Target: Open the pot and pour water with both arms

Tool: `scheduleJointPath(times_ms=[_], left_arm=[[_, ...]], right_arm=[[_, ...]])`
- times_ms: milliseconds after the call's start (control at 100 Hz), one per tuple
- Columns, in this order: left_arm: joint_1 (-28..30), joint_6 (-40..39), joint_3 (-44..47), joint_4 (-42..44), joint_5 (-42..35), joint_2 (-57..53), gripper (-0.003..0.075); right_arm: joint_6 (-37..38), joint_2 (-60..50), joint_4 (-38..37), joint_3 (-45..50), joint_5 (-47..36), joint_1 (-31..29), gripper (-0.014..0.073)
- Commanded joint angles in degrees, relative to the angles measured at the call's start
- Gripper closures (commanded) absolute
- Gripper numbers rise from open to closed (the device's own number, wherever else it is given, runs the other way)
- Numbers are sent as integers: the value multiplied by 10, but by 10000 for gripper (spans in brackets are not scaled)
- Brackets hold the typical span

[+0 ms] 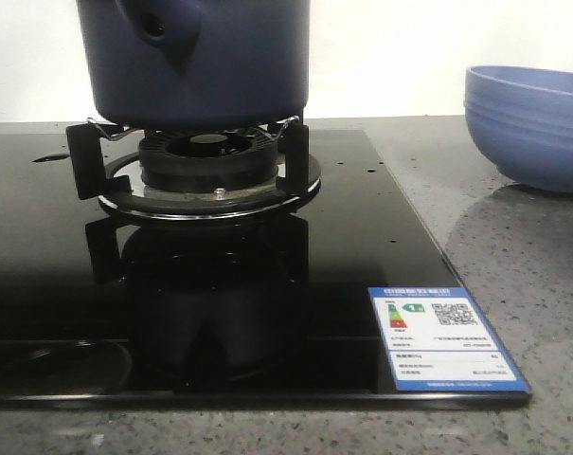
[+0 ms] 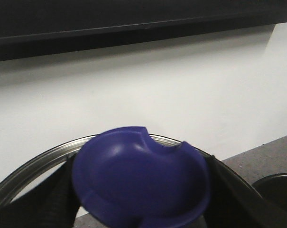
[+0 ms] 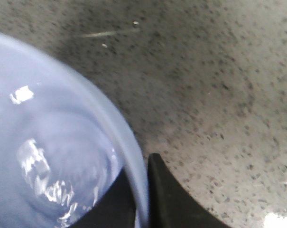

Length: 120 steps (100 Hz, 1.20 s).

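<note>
Left wrist view showed the left claw clamped on a blue lid — the opening step was done. The right claw pinched the bowl rim. The pot sat on the burner; pouring probably needed the bowl tipped over it.

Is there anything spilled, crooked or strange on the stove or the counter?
Small droplets speckle the black stove top, which may be spilled water. The pot sits level on the burner, and the bowl stands upright on the counter. Nothing looks damaged.
</note>
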Motion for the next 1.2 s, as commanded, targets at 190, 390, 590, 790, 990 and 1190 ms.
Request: scheduleJointPath(times_ms=[190,390,590,790,990,1190], left_arm=[[0,-10,-22,-42,33,-21,335],[0,-10,-22,-42,33,-21,335],[0,-10,-22,-42,32,-13,335],[0,-10,-22,-41,29,-7,335],[0,-10,-22,-41,22,-3,335],[0,-10,-22,-41,12,-3,335]], right_arm=[[28,-25,42,-132,80,15,634],[71,-17,29,-240,115,80,634],[106,49,7,-376,154,173,634],[146,116,-19,-533,165,249,634],[156,178,-19,-649,179,298,634],[155,203,-18,-673,147,332,634]])
